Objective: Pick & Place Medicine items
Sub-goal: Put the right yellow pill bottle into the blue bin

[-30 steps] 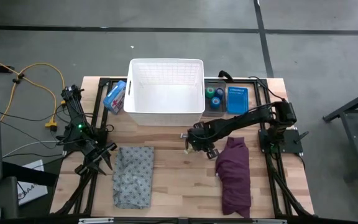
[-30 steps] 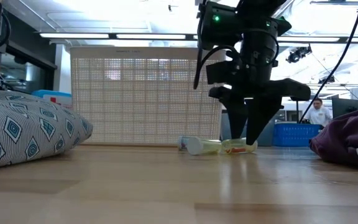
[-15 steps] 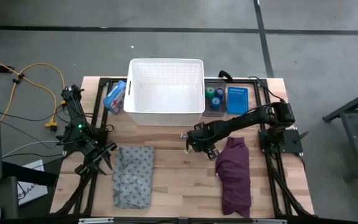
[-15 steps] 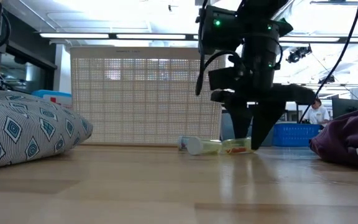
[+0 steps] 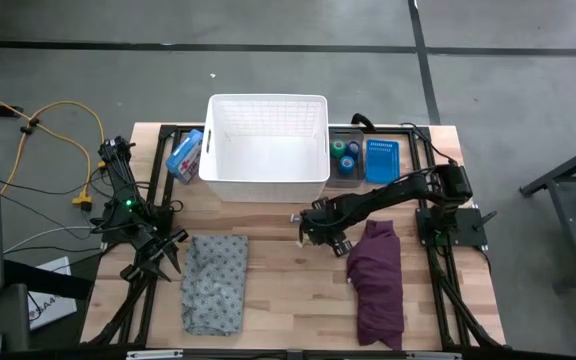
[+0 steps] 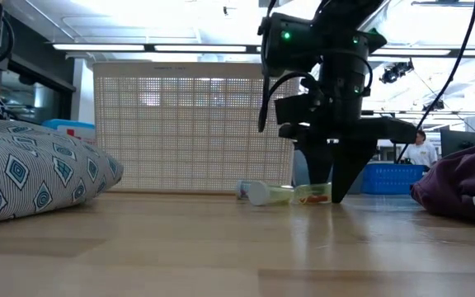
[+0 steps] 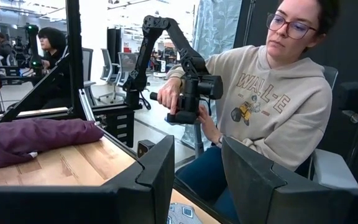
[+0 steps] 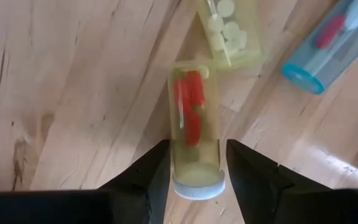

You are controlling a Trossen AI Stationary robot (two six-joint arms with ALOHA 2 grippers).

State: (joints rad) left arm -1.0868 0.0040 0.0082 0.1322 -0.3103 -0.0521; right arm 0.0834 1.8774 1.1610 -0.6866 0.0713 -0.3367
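Right pincer (image 8: pixel 192 168) straddles a yellowish vial (image 8: pixel 193 127) of red capsules, fingers apart, contact unclear.

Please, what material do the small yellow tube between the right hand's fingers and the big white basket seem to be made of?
The yellow tube looks like clear tinted plastic, glossy: red pills show through its wall, and it has a white cap. The white basket looks like matte moulded plastic, with a fine grid of holes in its walls. The right hand straddles the tube.
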